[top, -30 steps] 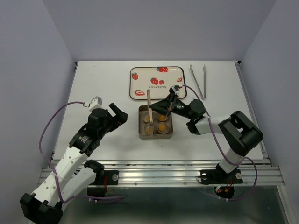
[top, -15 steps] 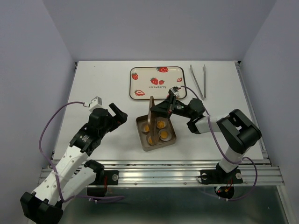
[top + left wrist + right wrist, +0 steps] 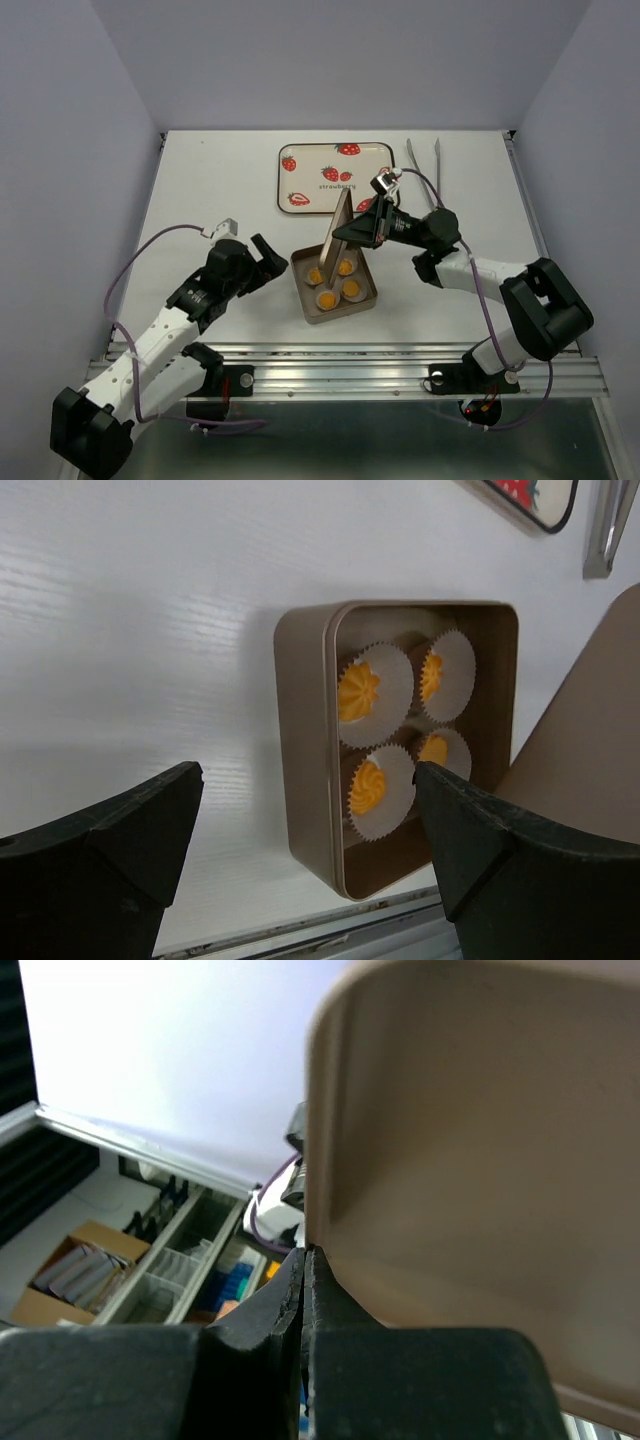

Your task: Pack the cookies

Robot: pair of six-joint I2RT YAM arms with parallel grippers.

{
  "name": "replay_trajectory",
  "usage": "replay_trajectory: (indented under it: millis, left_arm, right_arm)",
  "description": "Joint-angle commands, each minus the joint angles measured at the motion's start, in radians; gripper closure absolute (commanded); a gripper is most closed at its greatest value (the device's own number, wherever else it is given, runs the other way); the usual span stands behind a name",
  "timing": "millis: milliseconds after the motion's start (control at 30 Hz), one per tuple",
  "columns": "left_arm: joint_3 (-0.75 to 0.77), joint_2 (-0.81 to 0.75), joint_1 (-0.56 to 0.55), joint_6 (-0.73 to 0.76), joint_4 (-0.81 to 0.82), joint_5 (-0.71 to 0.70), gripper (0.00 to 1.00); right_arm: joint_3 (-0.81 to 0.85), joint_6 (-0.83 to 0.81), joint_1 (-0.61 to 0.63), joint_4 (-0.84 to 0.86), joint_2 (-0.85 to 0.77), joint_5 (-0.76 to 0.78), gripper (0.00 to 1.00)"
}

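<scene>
The four cookies [image 3: 366, 786] sat in white paper cups inside the gold tin [image 3: 313, 315], on the table between the two arms. The right gripper [image 3: 363, 232] was pinched tight on the rim of the tin's lid [image 3: 338, 230], held on edge and leaning above the tin's far side, so it probably had to be tipped flat and lowered. The left gripper [image 3: 271, 258] hung wide and empty just left of the tin.

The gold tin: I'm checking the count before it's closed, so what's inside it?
Four orange cookies, each in a white paper cup. The cups hide part of the tin floor, and the tilted lid hides one corner.
</scene>
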Motion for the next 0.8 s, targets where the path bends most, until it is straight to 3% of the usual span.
replay_trajectory:
  millis: [0, 133, 333, 500, 633, 767]
  left_arm:
    - [-0.063, 0.039, -0.047, -0.051, 0.142, 0.084, 0.01]
    - [-0.068, 0.128, -0.1, -0.057, 0.226, 0.082, 0.06]
    - [-0.031, 0.303, -0.154, -0.049, 0.252, 0.024, 0.23]
    - [0.0, 0.401, -0.165, -0.036, 0.263, -0.02, 0.44]
    - [0.03, 0.475, -0.165, -0.019, 0.292, -0.036, 0.61]
    - [0.079, 0.535, -0.165, 0.001, 0.301, -0.073, 0.71]
  right_arm:
    - [0.013, -0.09, 0.0, -0.048, -0.098, -0.052, 0.99]
    - [0.045, -0.291, 0.0, -0.284, -0.19, -0.056, 0.99]
    - [0.026, -0.337, -0.02, -0.34, -0.217, -0.077, 0.99]
    - [0.025, -0.395, -0.029, -0.372, -0.227, -0.136, 0.99]
    - [0.054, -0.565, -0.029, -0.557, -0.249, -0.164, 0.99]
    - [0.097, -0.678, -0.029, -0.682, -0.247, -0.201, 0.99]
